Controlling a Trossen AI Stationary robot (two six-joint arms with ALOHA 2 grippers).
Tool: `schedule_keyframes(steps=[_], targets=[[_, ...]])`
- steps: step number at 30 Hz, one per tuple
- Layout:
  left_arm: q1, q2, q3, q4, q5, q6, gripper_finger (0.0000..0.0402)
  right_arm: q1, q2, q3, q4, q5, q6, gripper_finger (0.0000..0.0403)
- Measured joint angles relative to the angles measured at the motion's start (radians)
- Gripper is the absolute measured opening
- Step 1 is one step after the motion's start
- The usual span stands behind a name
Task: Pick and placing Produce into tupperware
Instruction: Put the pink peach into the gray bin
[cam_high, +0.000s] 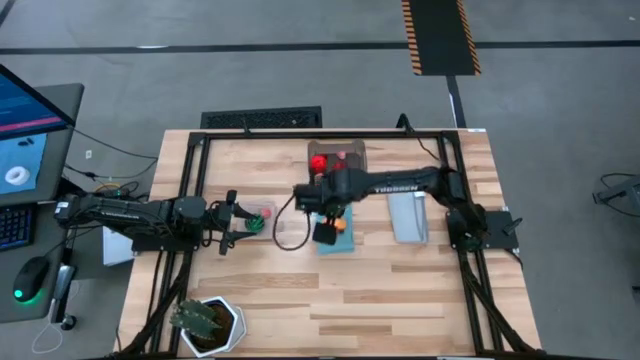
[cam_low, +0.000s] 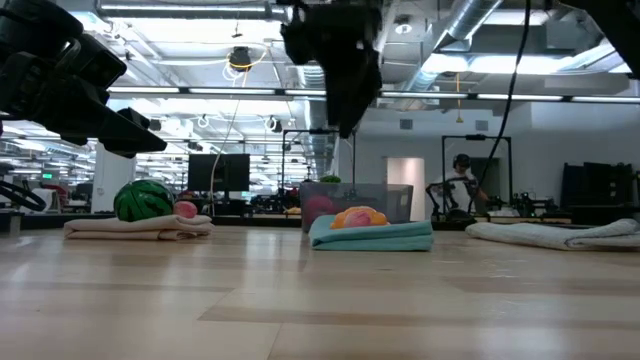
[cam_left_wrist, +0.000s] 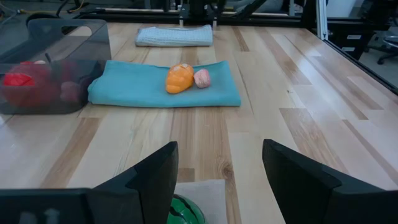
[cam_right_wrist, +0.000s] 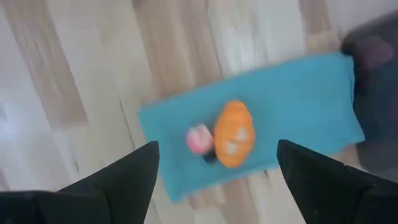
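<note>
The tupperware (cam_high: 336, 158) stands at the table's far middle with red produce inside (cam_left_wrist: 20, 82). In front of it lies a blue mat (cam_high: 337, 241) carrying an orange piece (cam_right_wrist: 234, 134) and a small pink piece (cam_right_wrist: 199, 138). My right gripper (cam_right_wrist: 217, 180) hangs open above that mat, fingers pointing down, touching nothing. A tan mat (cam_low: 140, 228) on the left carries a round green piece (cam_low: 143, 200) and a pink one (cam_low: 186, 210). My left gripper (cam_left_wrist: 221, 180) is open, raised just beside the tan mat, with the green piece (cam_left_wrist: 185, 211) showing below between its fingers.
A grey mat (cam_high: 408, 218) lies right of the blue one. A spiky plant in a white pot (cam_high: 208, 325) stands at the near left corner. Black frame rails (cam_high: 190, 160) run along the table's sides. Bare wood (cam_high: 390, 300) stretches across the near half.
</note>
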Motion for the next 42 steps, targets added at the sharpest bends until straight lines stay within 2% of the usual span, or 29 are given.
schedule_keyframes(steps=[1,5,10,21,28,33,38,42], targets=[[0.0,0.0,0.0,0.0,0.0,0.0,0.0224,0.014,0.0,0.0,0.014,0.033,0.041,0.0346],[0.0,0.0,0.0,0.0,0.0,0.0,0.0224,0.072,-0.001,-0.026,0.024,0.289,0.22,0.0338],[0.0,0.0,0.0,0.0,0.0,0.0,0.0224,0.116,-0.001,-0.083,0.105,0.349,0.43,0.0329],[0.0,0.0,0.0,0.0,0.0,0.0,0.0224,0.227,0.0,-0.255,0.307,0.628,0.897,0.0322],[0.0,0.0,0.0,0.0,0.0,0.0,0.0224,0.269,0.0,-0.271,0.338,0.621,1.185,0.0322],[0.0,0.0,0.0,0.0,0.0,0.0,0.0224,0.29,0.019,-0.27,0.31,0.539,1.378,0.0322],[0.0,0.0,0.0,0.0,0.0,0.0,0.0224,0.312,0.066,-0.272,0.307,0.515,1.567,0.0322],[0.0,0.0,0.0,0.0,0.0,0.0,0.0224,0.321,0.099,-0.272,0.301,0.512,1.607,0.0324]])
